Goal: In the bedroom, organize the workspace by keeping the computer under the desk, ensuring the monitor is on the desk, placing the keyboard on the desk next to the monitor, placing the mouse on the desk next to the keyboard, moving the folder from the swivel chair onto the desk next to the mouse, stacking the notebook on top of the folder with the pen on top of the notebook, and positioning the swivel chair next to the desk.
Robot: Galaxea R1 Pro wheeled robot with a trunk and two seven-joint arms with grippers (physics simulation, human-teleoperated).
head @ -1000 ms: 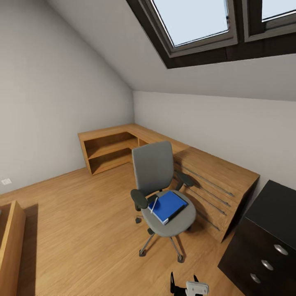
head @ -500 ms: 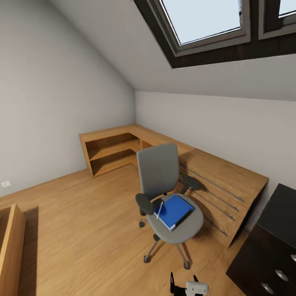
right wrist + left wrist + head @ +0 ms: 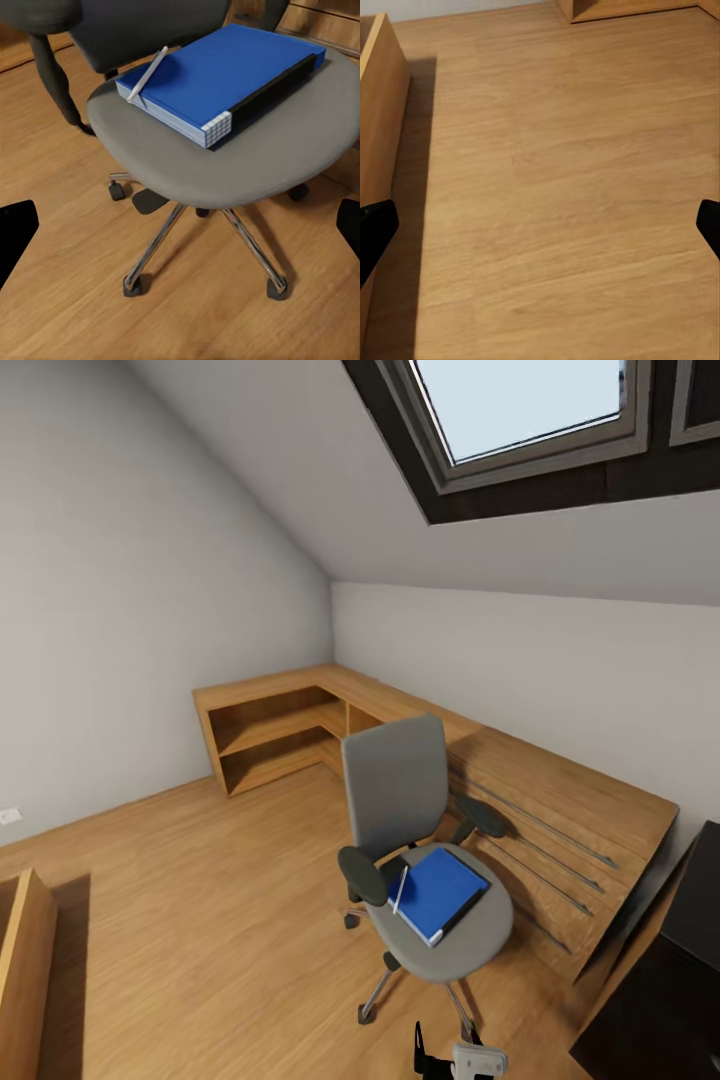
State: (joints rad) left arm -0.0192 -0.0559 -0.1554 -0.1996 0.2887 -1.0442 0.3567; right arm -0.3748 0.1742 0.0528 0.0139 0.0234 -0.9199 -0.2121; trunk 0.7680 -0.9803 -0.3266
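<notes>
**Swivel chair with folder and pen in front of the robot**

Head view: the swivel chair [image 3: 420,860] stands on the light wood floor [image 3: 200,900] of the bedroom, under the sloped ceiling and the black-framed skylight [image 3: 530,420]. The blue folder [image 3: 438,892] lies flat on the grey seat, and the pen [image 3: 400,889] rests on the folder's edge nearest the left armrest. Low wooden shelving [image 3: 290,730] runs along the walls behind the chair. A black corner of the desk [image 3: 680,980] shows at the lower right. Part of a gripper [image 3: 462,1060] shows at the bottom edge; which arm it belongs to and how its jaws stand cannot be told here.

Left wrist view: the left gripper [image 3: 540,232] points at bare floor beside a wooden panel [image 3: 379,112]; its two dark fingertips sit far apart, so it is spread wide and holds nothing.

Right wrist view: the right gripper [image 3: 180,232] looks down on the chair seat; its fingertips are also wide apart and grip nothing. The folder and pen lie beyond them, untouched.
</notes>
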